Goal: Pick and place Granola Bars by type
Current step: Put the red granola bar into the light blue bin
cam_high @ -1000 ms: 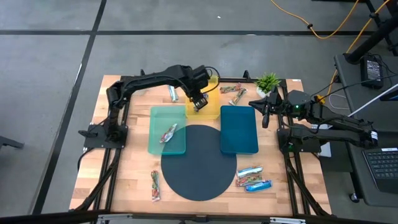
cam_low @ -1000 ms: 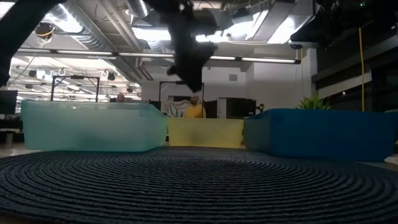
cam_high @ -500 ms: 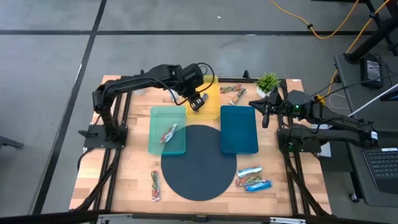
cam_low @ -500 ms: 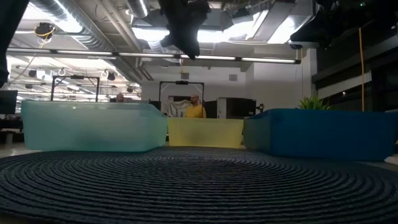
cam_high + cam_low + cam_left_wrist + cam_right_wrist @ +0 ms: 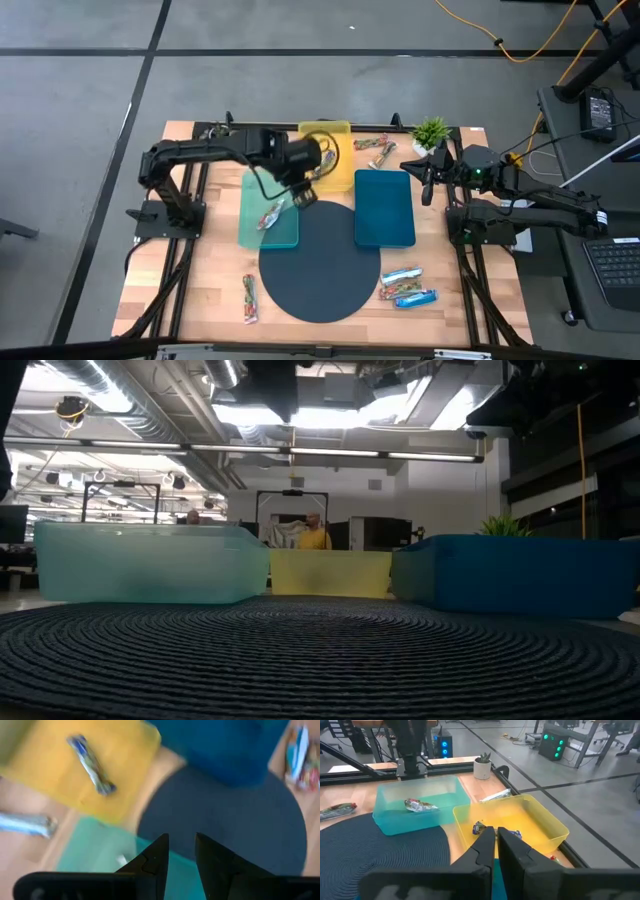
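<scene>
Above the right edge of the teal tray (image 5: 250, 228), by the far left of the round dark mat (image 5: 318, 262), we see the left gripper (image 5: 303, 196) hanging with its two fingers (image 5: 152, 865) a narrow gap apart and nothing between them. From that arm's wrist camera we look down on a blue-white granola bar (image 5: 91, 765) lying loose in the yellow tray (image 5: 60, 775), with a second blue-white bar (image 5: 26, 823) on the bare wood just outside it. From overhead we find a silver-wrapped bar (image 5: 270, 215) inside the teal tray, two brown-green bars (image 5: 377, 148) on the wood behind the dark blue tray (image 5: 384, 207), near the small potted plant (image 5: 431, 130), a red-multicoloured bar (image 5: 249, 298) on the wood at the mat's near left, and three more bars (image 5: 405, 285) clustered at the mat's near right. We see the right gripper (image 5: 428, 178) parked above the far right corner of the dark blue tray near the plant, its fingers (image 5: 486, 846) drawn nearly together and empty; its wrist camera looks across the yellow tray, where the blue-white bar shows again, toward the teal tray with the silver bar in it. At table height we see the three trays standing side by side behind the woven mat, and two people (image 5: 312, 532) far back in the room.
</scene>
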`<state>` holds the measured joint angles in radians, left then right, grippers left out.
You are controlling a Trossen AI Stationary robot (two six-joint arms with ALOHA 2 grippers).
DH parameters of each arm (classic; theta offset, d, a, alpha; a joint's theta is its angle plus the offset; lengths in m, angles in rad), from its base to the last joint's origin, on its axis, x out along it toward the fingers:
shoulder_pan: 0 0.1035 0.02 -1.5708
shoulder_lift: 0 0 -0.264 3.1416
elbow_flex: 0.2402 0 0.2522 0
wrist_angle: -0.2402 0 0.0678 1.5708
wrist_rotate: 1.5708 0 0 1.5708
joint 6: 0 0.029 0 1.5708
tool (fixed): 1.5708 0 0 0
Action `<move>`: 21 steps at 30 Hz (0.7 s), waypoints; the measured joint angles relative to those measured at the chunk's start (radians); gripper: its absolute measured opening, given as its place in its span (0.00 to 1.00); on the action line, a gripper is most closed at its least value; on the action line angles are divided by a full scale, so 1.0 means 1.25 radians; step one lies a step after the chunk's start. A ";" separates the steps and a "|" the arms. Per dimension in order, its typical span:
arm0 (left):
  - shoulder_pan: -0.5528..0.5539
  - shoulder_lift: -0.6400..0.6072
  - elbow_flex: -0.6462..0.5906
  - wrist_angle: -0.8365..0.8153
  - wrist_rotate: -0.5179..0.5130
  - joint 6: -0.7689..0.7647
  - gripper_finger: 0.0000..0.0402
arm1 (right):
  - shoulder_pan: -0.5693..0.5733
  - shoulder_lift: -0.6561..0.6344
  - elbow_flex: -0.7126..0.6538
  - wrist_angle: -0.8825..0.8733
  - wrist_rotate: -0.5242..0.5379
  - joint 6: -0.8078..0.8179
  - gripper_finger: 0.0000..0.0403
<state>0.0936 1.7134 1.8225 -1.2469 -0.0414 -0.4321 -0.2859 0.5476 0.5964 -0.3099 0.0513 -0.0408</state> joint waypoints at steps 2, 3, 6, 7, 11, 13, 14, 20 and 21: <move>-0.031 0.000 0.000 -0.032 0.000 -0.024 0.21 | 0.000 0.000 0.000 0.000 0.000 -0.002 0.06; -0.047 0.000 0.000 -0.048 0.001 -0.037 0.21 | 0.000 0.000 0.000 0.000 0.000 -0.002 0.06; -0.094 0.000 0.000 -0.088 0.001 -0.085 0.21 | 0.000 0.000 0.000 0.000 0.000 -0.003 0.06; -0.109 0.000 0.000 -0.098 0.001 -0.102 0.21 | 0.000 0.000 0.000 0.000 0.000 -0.003 0.06; -0.179 0.000 0.000 -0.139 0.010 -0.164 0.21 | 0.000 0.000 0.000 0.000 0.000 -0.015 0.06; -0.219 0.000 0.000 -0.151 0.012 -0.184 0.21 | 0.000 0.000 0.000 0.001 0.000 -0.015 0.06; -0.239 0.000 0.000 -0.152 0.012 -0.197 0.21 | 0.000 0.000 0.000 0.004 0.000 -0.016 0.06; -0.362 0.000 0.000 -0.154 0.005 -0.324 0.21 | 0.000 0.000 0.000 0.006 0.000 -0.016 0.06; -0.384 0.000 0.000 -0.154 0.000 -0.360 0.21 | 0.000 0.000 0.000 0.006 0.000 -0.016 0.06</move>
<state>-0.3866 1.7134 1.8225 -1.4395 -0.0420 -0.8822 -0.2859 0.5476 0.5964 -0.3027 0.0513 -0.0612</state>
